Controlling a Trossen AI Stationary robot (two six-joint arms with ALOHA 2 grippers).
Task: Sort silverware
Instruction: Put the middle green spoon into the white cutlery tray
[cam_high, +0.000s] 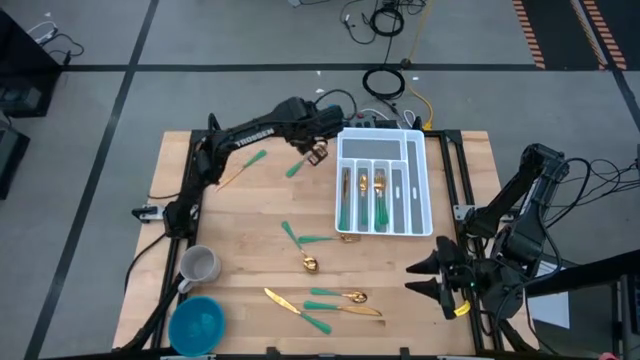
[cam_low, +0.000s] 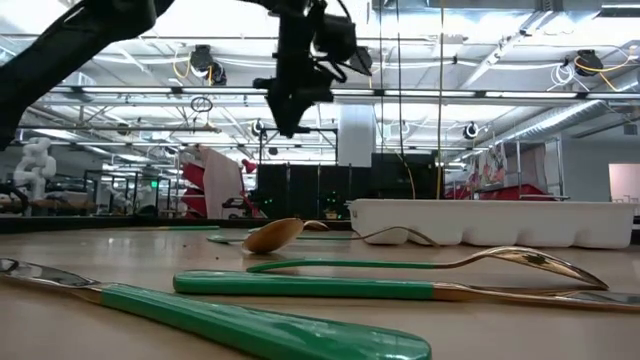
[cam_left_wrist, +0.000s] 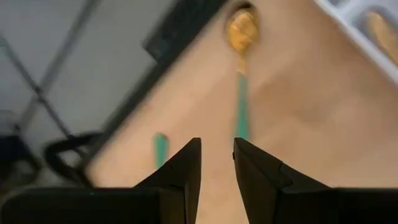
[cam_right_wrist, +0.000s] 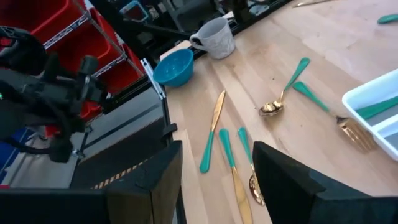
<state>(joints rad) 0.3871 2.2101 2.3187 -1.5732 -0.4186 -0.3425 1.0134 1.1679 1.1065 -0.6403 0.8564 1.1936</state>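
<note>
Lettering "TROSSEN" runs along left arm (cam_high: 245, 137), white on black.

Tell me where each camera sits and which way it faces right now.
High view: overhead, straight down on the table; both arms show, left gripper by the white tray, right gripper parked at the table's right edge.
Low view: table height, looking level past silverware to the tray; left arm hangs above.
Left wrist: down past narrowly parted jaws onto a spoon.
Right wrist: past open jaws across the table to the mug and blue bowl.
Shared: high and right wrist both show mug, bowl, tray.
</note>
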